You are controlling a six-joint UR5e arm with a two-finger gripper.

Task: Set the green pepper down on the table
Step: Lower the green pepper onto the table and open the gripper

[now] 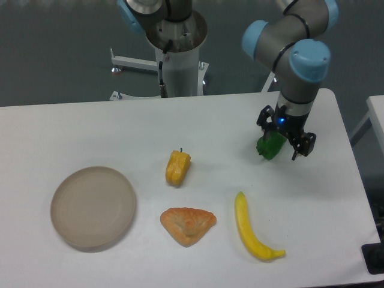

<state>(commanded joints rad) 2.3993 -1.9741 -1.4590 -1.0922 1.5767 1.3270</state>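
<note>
One green pepper (270,146) on the table below end effector (282,143) fingers

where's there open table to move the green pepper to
Bare table spans the back-left, behind the plate and yellow pepper. Another patch lies right of the banana, below the gripper and the green pepper. Crowded front-centre around the pastry.

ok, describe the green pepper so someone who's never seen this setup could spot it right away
Start at the white table and go to its far right side, where the arm comes down. The green pepper sits on the table, below the gripper's dark fingers. It is the only green thing: the yellow pepper, pastry and banana lie apart, nearer the front.
</note>
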